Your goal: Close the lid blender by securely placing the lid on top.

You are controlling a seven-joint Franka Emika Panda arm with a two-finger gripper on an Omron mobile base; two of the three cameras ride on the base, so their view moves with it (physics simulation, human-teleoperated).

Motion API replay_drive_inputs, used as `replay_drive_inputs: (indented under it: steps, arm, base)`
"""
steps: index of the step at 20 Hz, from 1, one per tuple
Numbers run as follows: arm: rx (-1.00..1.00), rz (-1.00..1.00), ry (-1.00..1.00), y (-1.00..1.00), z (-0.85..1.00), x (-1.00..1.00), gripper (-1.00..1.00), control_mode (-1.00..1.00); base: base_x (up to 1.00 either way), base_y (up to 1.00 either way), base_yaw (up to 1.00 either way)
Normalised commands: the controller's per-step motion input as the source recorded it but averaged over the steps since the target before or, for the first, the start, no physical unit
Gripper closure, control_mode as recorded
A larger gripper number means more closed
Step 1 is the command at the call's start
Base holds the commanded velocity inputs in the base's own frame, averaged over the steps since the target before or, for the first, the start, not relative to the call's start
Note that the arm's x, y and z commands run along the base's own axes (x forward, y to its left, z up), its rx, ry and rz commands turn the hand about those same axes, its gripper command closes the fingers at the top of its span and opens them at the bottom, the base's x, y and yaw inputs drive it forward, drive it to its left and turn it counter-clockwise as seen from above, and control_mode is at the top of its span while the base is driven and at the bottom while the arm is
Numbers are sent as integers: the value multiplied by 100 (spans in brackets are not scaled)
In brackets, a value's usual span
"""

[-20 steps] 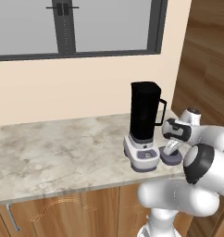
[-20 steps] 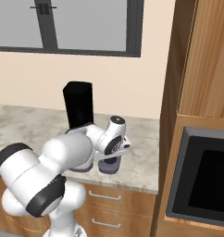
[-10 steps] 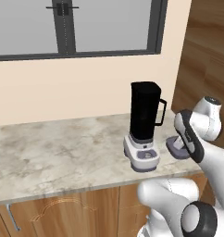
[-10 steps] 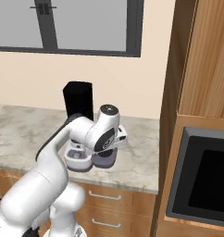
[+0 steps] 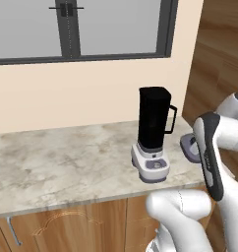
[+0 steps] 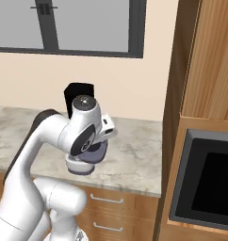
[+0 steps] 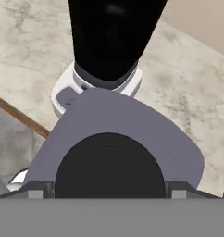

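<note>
Hand view shows my gripper (image 7: 109, 196) astride the lid (image 7: 132, 134)'s knob, grasp unconfirmed, beside the blender (image 7: 109, 41); next I must lift.

Left base view: the lid (image 5: 189, 145) is half hidden behind the forearm; whether it rests on the counter (image 5: 67, 157) cannot be told. Right base view: the blender (image 6: 79, 100) is mostly covered by the arm, and its handle is hidden, but the front of its base shows. Hand view: the lid (image 7: 132, 134) is cut off at the bottom edge; the gripper (image 7: 109, 190) shows only two small grey fingertips (image 7: 37, 190) flanking the dark knob, contact unclear; the jar's top runs off the upper edge
</note>
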Motion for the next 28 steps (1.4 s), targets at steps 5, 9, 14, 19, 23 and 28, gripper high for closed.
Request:
replay_drive_inputs:
  steps: [5, 9, 14, 19, 23, 28]
  arm:
    - [-6, 5, -21, 25, 100, -30, 100, -100]
    - [-4, 10, -25, 29, 100, -18, 100, -100]
    - [-1, 10, -12, 35, 97, -7, 100, -100]
    - [0, 1, 3, 37, 81, 31, 100, -100]
    - [0, 0, 6, 23, 47, 50, 100, -100]
    - [0, 0, 1, 15, 1, 53, 100, -100]
  base:
    - [0, 0, 0]
    - [0, 0, 0]
    - [0, 0, 0]
    - [0, 0, 0]
    - [0, 0, 0]
    - [0, 0, 0]
